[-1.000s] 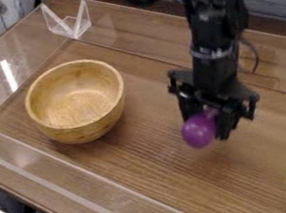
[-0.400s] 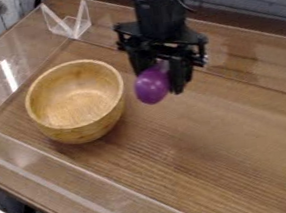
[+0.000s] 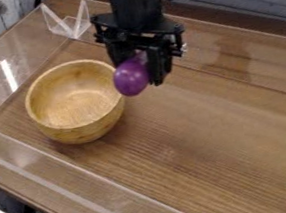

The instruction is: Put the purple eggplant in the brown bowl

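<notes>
Currently, the camera view shows the black end effector (image 3: 147,65) holding the small glossy purple eggplant (image 3: 131,78) in its fingers, just beside the right rim of the round light-brown wooden bowl (image 3: 75,101). That bowl rests on the left of the brown wooden tabletop (image 3: 195,161).

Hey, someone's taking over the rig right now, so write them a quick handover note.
Hand: holding the eggplant above the table.
Bowl: on the table, just beside the eggplant in the view, nothing seen in it.
Done: eggplant picked up.
Left: bring it over the bowl's hollow, lower it and let go. I'd check the rim clearance first; the height is hard to judge from this one view.
</notes>
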`<state>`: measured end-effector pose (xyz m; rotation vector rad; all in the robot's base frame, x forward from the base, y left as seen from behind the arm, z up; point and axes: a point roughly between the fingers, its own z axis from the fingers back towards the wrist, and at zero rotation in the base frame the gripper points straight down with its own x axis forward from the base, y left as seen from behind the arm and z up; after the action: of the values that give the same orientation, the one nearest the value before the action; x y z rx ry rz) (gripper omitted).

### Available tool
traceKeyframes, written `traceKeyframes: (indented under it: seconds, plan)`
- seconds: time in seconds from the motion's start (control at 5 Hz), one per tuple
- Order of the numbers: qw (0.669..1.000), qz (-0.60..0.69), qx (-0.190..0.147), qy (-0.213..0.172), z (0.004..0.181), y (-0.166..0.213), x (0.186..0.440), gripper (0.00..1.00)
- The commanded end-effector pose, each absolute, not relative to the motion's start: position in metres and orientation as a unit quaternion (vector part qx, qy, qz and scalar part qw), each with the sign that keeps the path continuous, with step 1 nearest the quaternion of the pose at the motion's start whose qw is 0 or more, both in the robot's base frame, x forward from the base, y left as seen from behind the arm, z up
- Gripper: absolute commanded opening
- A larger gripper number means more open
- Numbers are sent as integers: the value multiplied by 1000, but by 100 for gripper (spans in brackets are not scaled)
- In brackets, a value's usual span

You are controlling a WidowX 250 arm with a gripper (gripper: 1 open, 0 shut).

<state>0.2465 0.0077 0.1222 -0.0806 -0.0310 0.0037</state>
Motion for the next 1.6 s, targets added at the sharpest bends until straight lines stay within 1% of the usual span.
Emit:
traceKeyframes:
  seconds: [0.0, 0.4, 1.4]
  plan:
    - [999, 1, -38, -38, 135, 14, 245, 0]
    - [999, 8, -37, -39, 136, 22, 239, 0]
    - [998, 23, -37, -39, 131, 41, 224, 0]
